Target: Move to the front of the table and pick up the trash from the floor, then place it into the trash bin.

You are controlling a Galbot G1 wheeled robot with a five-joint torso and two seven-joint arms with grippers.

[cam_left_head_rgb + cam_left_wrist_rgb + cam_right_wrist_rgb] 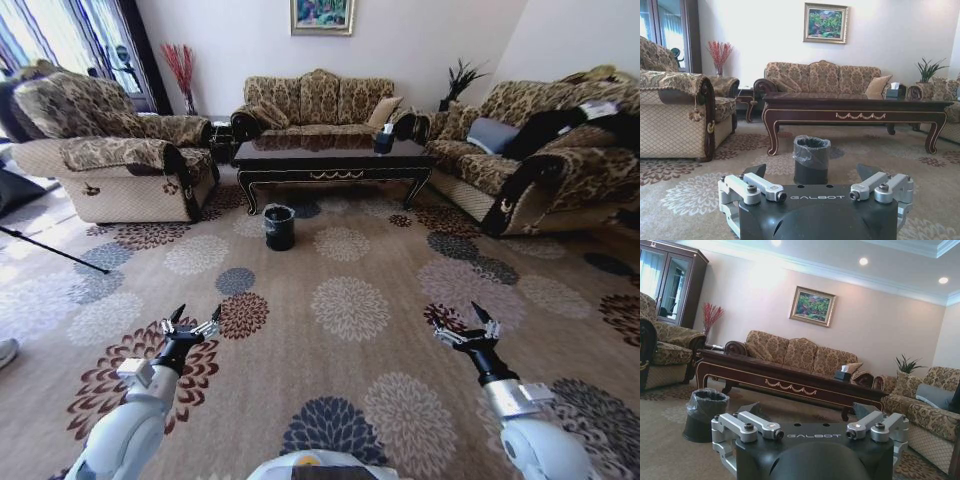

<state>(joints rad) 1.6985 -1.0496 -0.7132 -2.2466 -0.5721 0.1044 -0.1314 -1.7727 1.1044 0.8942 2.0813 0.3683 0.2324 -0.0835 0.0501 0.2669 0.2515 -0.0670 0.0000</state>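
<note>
Across the floor (350, 300), well ahead of the robot, stands the table (330, 160), long and dark, with a sofa (320, 100) behind it, an armchair (110, 150) to its left and a second sofa (540, 150) to its right. The bin (280, 227) sits on the carpet just in front of the table, toward its left end, its plastic liner folded over the rim; in the left wrist view the bin (811, 159) shows straight ahead, before the table's gilded front edge (860, 116), and in the right wrist view the bin (704, 414) stands off to the side, near the table leg. A dark tissue box (384, 141) rests on the tabletop toward its right end. The left gripper (190, 325) hangs low over the carpet in the near left of the head view, its fingers spread wide apart with nothing between them. The right gripper (472, 325) hangs at a like height on the near right, fingers likewise parted wide and holding nothing. Both are well apart from the bin and the table. No trash can be made out on the carpet from here; any piece would be too small to tell among the medallions. A framed picture (322, 16) hangs on the wall above the middle sofa.
</note>
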